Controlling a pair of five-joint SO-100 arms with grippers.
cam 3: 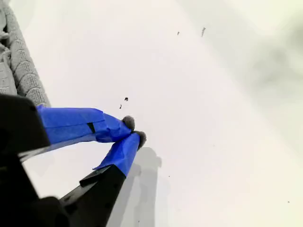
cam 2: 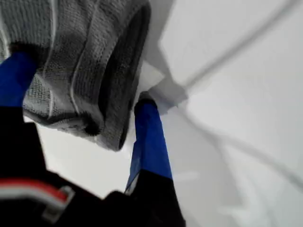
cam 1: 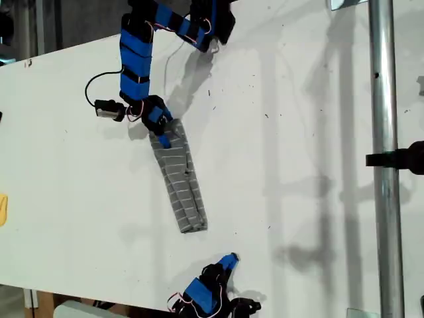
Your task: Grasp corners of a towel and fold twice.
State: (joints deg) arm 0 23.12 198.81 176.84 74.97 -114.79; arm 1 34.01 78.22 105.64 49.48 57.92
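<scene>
Cloth fills the gap between the first gripper's (cam 2: pixel 83 82) two blue-taped jaws: they stand on either side of a thick, layered end of the towel (cam 2: pixel 80 61) and are still wide open, only now closing on it. In the exterior view this gripper (cam 1: pixel 161 126) sits at the far end of the towel (cam 1: pixel 182 182), which lies on the white table (cam 1: pixel 298 165) as a narrow, several-layered strip running from far left toward near right in that view. The coming hold at one end looks meant to steer or settle that end, since the strip's narrowness suggests the folding is largely done. The second gripper (cam 3: pixel 133 131) has its jaws pressed together tip to tip with nothing between them, over bare table, and only a ribbed edge of the towel (cam 3: pixel 19 71) shows beside it. In the exterior view it (cam 1: pixel 224 264) waits near the table's near edge, just beyond the strip's near end and apart from it, probably parked clear so it neither drags the cloth nor blocks the other arm. A metal pole (cam 1: pixel 384 132) stands at the exterior view's right, well away from both.
</scene>
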